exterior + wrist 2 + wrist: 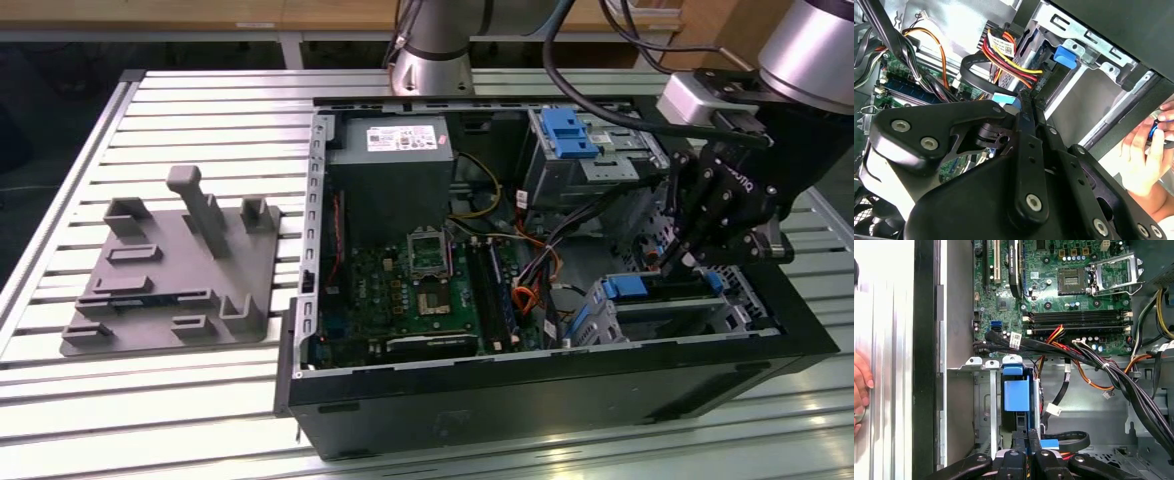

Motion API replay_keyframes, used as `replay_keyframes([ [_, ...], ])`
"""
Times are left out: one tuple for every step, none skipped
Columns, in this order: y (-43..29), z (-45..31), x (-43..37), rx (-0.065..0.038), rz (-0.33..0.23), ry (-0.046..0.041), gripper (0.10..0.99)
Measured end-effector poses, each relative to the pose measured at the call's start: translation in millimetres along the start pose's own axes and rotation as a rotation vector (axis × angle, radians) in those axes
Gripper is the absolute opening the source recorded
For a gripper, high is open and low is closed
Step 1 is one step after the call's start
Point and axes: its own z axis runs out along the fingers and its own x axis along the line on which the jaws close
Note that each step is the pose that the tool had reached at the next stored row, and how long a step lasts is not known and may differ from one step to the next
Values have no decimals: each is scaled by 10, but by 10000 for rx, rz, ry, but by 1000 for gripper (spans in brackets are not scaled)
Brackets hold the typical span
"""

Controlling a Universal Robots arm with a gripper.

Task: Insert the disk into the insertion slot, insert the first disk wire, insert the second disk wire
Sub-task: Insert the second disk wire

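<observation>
Exterior view: an open black desktop computer case [561, 395] lies on its side on a slatted metal table [200, 390], toward the table's edge at the exterior view's right.

Arm: a silver and black robot arm reaches down into the case near the corner at the exterior view's lower right.

Gripper: the black two-finger gripper [671, 262] hangs just above the drive cage; in both wrist views its slim fingers [1026, 452] stand very close together, pinched on something thin and dark, but what it is cannot be told.

Disk: the dark hard drive in its bright blue plastic carrier [1017, 392] sits inside the cage, blue handle end facing outward, directly below the fingertips.

Insertion slot: the boxy silver perforated sheet-metal drive cage [727, 310] stands against the case wall at the exterior view's right.

First disk wire: a thin flat red-orange cable [525, 296] curls over the case floor between the green motherboard [414, 295] and the cage.

Second disk wire: a dark thin cable with a small bright blue plug [1050, 443] lies just beside the fingertips in the first wrist view.

Other parts: a grey power supply box with a white label [391, 150] sits at the case's far edge; a taller metal bay with a blue latch [567, 132] stands near it.

Table, left side: a grey plastic fixture with upright pegs [174, 275] rests well apart from the case.

Person: a hand [1144, 160] shows at the case's outer edge in the second wrist view.
</observation>
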Motion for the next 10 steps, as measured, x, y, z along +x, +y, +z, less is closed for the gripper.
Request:
replay_keyframes([
  [0, 2, 0, 0, 0, 0, 149],
  [0, 4, 1, 1, 0, 1, 149],
  [-1, 6, 0, 1, 0, 1, 149],
  [-1, 8, 0, 1, 1, 1, 149],
  [-1, 10, 0, 0, 0, 1, 149],
  [-1, 11, 0, 0, 0, 1, 149],
  [-2, 12, 0, 0, -1, 2, 149],
  [-2, 13, 0, -1, -3, 2, 149],
  [-2, 14, 0, -1, -6, 1, 149],
  [-2, 14, 1, -1, -11, 1, 149],
])
